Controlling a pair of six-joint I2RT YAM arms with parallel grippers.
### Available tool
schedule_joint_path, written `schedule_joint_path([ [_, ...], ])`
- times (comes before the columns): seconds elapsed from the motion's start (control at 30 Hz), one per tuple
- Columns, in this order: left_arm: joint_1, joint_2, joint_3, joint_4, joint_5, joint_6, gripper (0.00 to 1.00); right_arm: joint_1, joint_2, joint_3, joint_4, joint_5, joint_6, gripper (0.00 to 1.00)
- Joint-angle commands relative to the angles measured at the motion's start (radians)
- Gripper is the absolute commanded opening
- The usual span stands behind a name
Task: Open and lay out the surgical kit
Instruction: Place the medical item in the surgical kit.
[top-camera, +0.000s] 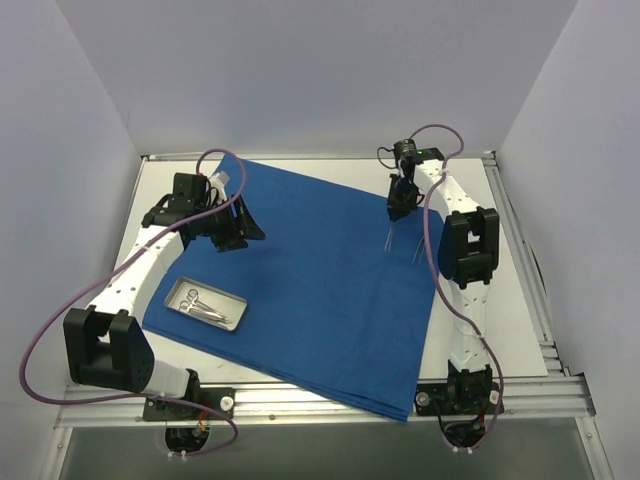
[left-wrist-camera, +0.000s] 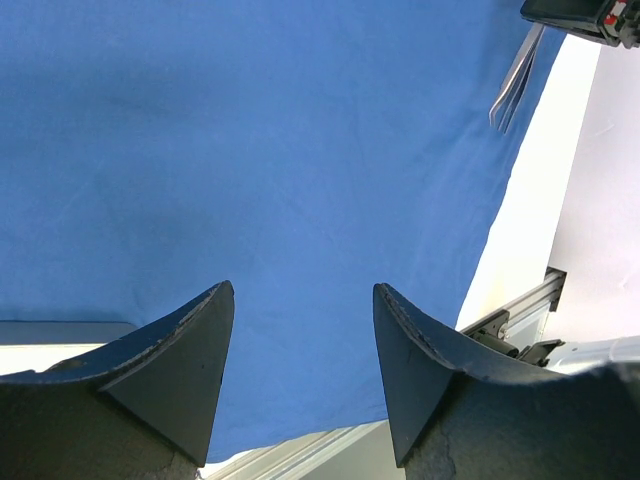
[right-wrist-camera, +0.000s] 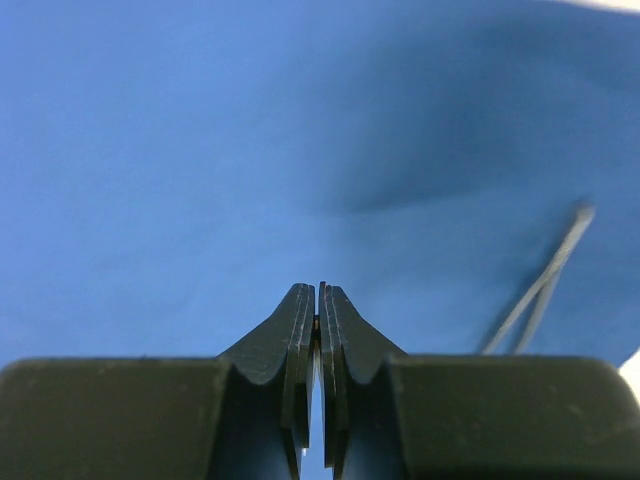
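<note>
The royal-blue drape (top-camera: 320, 280) of the surgical kit lies spread flat over the table. Near its left edge sits the small metal tray (top-camera: 234, 303) with several silver scissor-like instruments (top-camera: 203, 307) in it. My left gripper (top-camera: 240, 232) hovers open over the drape's left part, its fingers (left-wrist-camera: 190, 360) wide apart with only blue cloth (left-wrist-camera: 250, 180) between them. My right gripper (top-camera: 397, 210) is at the drape's far right, shut (right-wrist-camera: 318, 290) on a thin silver tweezer-like instrument (left-wrist-camera: 515, 80) that hangs down from it. A second thin silver instrument (right-wrist-camera: 540, 290) shows on the cloth just to its right.
The white table top (top-camera: 510, 300) shows past the drape's right edge. Aluminium frame rails (top-camera: 530, 270) run along the right and near sides. White walls close in the left, back and right. Purple cables (top-camera: 432, 250) loop off both arms.
</note>
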Motion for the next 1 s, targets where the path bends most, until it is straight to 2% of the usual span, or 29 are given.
schedule_joint_path([
  [0.0,0.008,-0.002,0.011,-0.008,0.036,0.025,0.66,-0.038,0.033,0.008,-0.031,0.044,-0.011,0.00],
  [0.27,0.017,0.030,0.041,-0.024,0.053,0.032,0.66,-0.079,0.099,0.035,-0.035,0.067,-0.011,0.00],
  [0.63,0.020,0.073,0.061,-0.016,0.073,0.026,0.65,-0.111,0.082,0.035,-0.042,0.070,-0.026,0.00],
  [0.97,0.020,0.088,0.065,-0.008,0.087,0.017,0.65,-0.133,0.067,0.115,-0.071,0.064,-0.038,0.00],
])
